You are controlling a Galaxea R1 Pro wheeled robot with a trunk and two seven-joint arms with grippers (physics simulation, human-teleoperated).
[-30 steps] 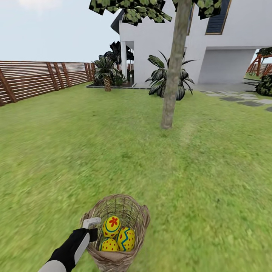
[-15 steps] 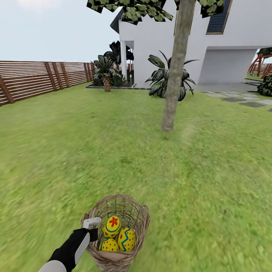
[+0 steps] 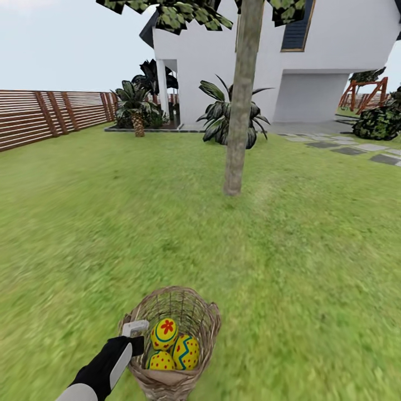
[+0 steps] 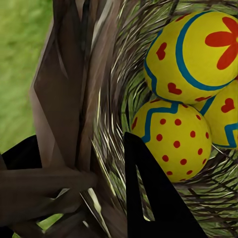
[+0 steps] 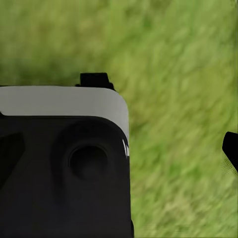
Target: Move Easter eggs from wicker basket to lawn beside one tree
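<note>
The wicker basket [image 3: 172, 317] hangs at the bottom of the head view, with my left gripper [image 3: 135, 334] shut on its near-left wall. Inside lie the three Easter eggs: one with a red flower [image 3: 165, 333], one with a blue zigzag [image 3: 185, 352] and a dotted one [image 3: 161, 362]. In the left wrist view the woven wall [image 4: 74, 99] stands between my dark fingers [image 4: 148, 198], and the eggs [image 4: 171, 139] sit just beyond. The tree [image 3: 238, 111] rises from the lawn [image 3: 111, 223] well ahead. My right gripper's two fingertips stand far out at the sides, one over grass, one against my body.
A brown slatted fence [image 3: 50, 114] runs along the left. The white house [image 3: 334, 55] stands behind the tree, with palms [image 3: 136, 106] and a leafy bush [image 3: 220, 120] at its foot. Grey stepping stones [image 3: 348, 149] lie at the far right. Part of my own body [image 5: 64, 163] blocks the right wrist view.
The whole head view has shifted: tree, house and fence slid to the left in the picture, so the camera turned. Basket, eggs and left gripper keep their place in it.
</note>
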